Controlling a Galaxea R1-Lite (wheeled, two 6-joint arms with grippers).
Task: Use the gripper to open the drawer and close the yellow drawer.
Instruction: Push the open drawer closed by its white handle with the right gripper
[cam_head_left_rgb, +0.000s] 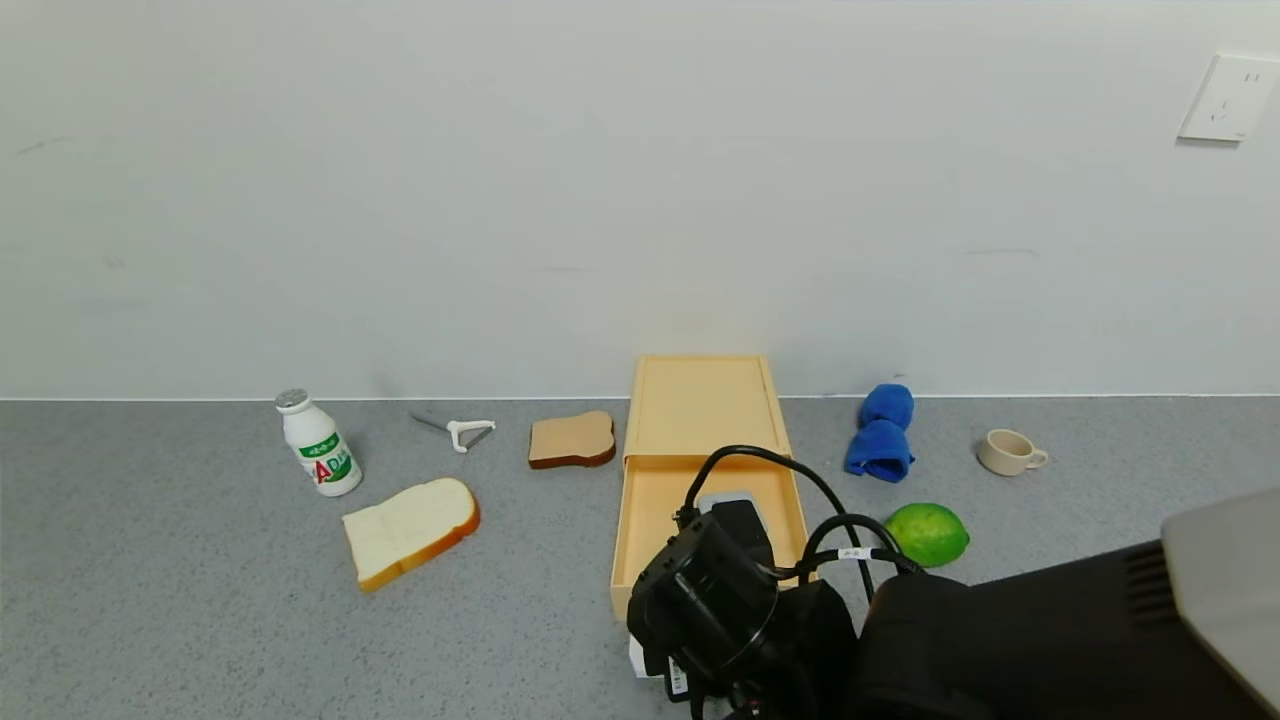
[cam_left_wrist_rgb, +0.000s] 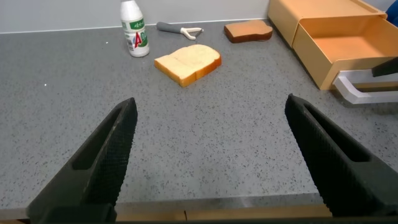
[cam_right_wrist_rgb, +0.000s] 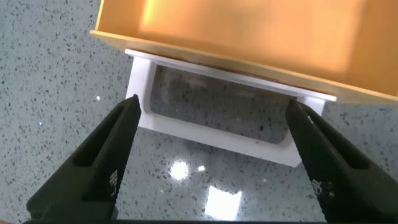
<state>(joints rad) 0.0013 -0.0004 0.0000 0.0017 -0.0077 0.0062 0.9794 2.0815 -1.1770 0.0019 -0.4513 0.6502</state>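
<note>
The pale yellow drawer box (cam_head_left_rgb: 700, 400) stands against the back wall with its drawer (cam_head_left_rgb: 645, 510) pulled out toward me and empty. In the right wrist view the white loop handle (cam_right_wrist_rgb: 214, 134) sticks out over the grey counter from the drawer's front (cam_right_wrist_rgb: 249, 37). My right gripper (cam_right_wrist_rgb: 212, 102) is open and hangs just above the handle, one finger to each side, touching nothing. In the head view its black wrist (cam_head_left_rgb: 715, 600) covers the drawer's front. My left gripper (cam_left_wrist_rgb: 211, 99) is open and empty over bare counter near the front edge, with the drawer (cam_left_wrist_rgb: 336, 43) off to one side.
To the left of the drawer are a white milk bottle (cam_head_left_rgb: 318, 443), a peeler (cam_head_left_rgb: 462, 431), a brown toast slice (cam_head_left_rgb: 572, 439) and a white bread slice (cam_head_left_rgb: 410, 531). To the right are a blue cloth (cam_head_left_rgb: 882, 432), a cream cup (cam_head_left_rgb: 1008, 452) and a green fruit (cam_head_left_rgb: 928, 534).
</note>
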